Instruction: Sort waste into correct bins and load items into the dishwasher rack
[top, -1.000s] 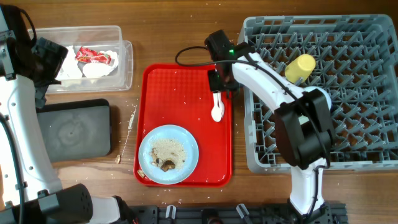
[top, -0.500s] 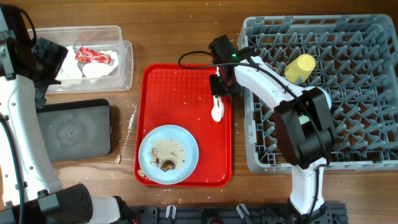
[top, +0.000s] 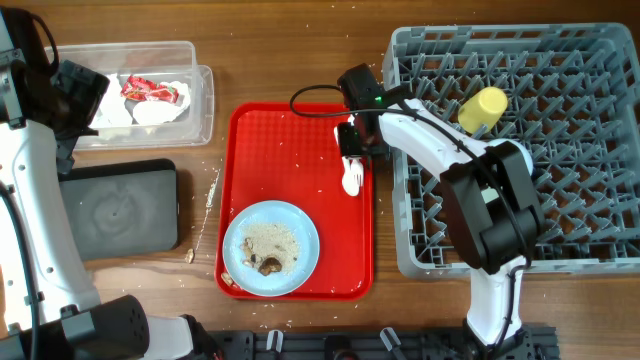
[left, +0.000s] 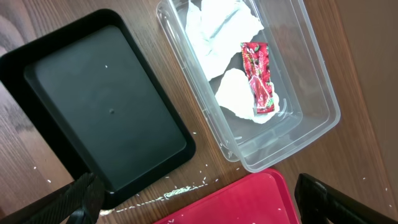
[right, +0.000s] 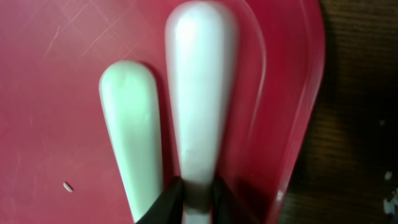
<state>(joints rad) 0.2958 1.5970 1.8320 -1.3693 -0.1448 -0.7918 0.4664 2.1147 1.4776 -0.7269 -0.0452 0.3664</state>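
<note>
My right gripper (top: 353, 140) is shut on the handle of a white plastic utensil (top: 352, 177) (right: 199, 93) over the right side of the red tray (top: 260, 150). A second white utensil (right: 129, 130) lies beside it on the tray. In the right wrist view the right gripper's fingers (right: 196, 198) pinch the utensil. My left gripper (left: 199, 205) is open and empty above the clear tub (left: 311, 74) and the black tray (left: 99, 112). The tub holds white napkins (left: 217, 25) and a red-and-white wrapper (left: 258, 78). A light blue plate (top: 270, 247) with brown food scraps sits on the red tray.
The grey dishwasher rack (top: 520, 150) stands at the right with a yellow-green cup (top: 482, 107) lying in it. Crumbs are scattered on the table (top: 210, 190) between the black tray (top: 118, 210) and the red tray. The clear tub (top: 195, 95) is at the back left.
My right gripper has moved down a little and closed on the utensil. The left arm has not moved.
</note>
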